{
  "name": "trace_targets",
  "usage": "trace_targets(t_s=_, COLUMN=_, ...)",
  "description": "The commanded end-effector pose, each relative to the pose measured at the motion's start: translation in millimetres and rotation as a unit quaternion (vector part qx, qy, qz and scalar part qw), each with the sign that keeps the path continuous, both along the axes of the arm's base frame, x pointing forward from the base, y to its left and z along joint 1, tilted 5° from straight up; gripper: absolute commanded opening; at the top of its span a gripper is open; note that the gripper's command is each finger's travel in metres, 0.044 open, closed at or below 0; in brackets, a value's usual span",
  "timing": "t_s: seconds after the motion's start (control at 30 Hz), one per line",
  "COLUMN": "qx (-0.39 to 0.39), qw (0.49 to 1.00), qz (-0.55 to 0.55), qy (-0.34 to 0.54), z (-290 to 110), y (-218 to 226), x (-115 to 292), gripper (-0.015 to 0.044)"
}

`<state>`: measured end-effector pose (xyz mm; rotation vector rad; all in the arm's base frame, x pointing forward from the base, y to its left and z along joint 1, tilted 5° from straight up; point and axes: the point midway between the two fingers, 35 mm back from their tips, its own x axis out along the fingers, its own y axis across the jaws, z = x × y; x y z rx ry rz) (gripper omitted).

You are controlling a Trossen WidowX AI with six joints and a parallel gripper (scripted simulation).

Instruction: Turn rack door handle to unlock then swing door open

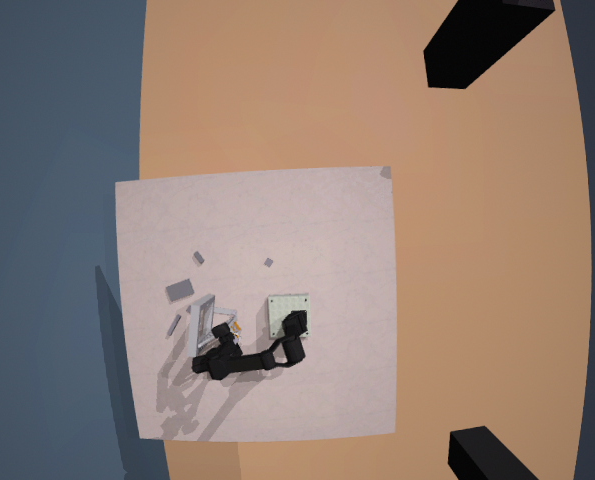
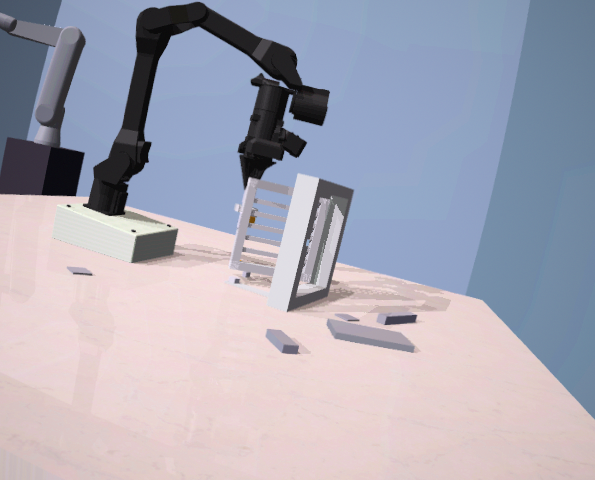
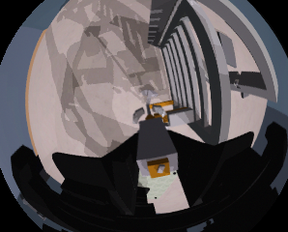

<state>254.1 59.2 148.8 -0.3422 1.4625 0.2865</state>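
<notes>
At the rack door's upper free edge, the gripper (image 1: 234, 338) (image 2: 245, 183) (image 3: 154, 135) is pinching the upright handle (image 3: 156, 137) between its fingers, its body hanging above. Around the handle, orange fittings (image 1: 235, 326) (image 2: 252, 219) (image 3: 162, 103) are showing; the quarter turn is probably done, since the barred door (image 1: 210, 339) (image 2: 242, 227) (image 3: 221, 97) is standing away from its grey frame (image 1: 194, 330) (image 2: 287, 242) (image 3: 265, 58). The door is reaching out on the side facing the robot's base, clearly ajar, though whether it is passing 80 degrees I cannot tell. Any remaining swing is still needing doing, then letting go and backing the arm clear; releasing too soon could be leaving the door short.

As for containers, the frame is standing upright as an open surround, and I am seeing no goods inside it. Beyond it, a flat slab (image 1: 179, 290) (image 2: 369, 335), a long bar (image 1: 173, 324) (image 2: 396, 318) and a short block (image 1: 198, 258) (image 2: 282, 341) are lying loose on the table (image 1: 338, 232) (image 2: 183, 387). Farther off, the pale green plinth (image 1: 276, 310) (image 2: 93, 237) is carrying the arm, nothing stored in it that I can see.
</notes>
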Motion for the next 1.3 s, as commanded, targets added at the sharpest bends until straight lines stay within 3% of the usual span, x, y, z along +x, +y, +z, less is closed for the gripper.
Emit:
trace_targets(t_s=0.0, qx=-0.001, qw=0.999, qz=-0.038, qy=-0.005, z=-0.4, y=4.8, x=0.2, gripper=0.0017)
trace_targets(t_s=1.27, qx=0.027, qw=0.953, qz=-0.303, qy=-0.009, z=-1.0, y=79.7, x=9.2, gripper=0.0017)
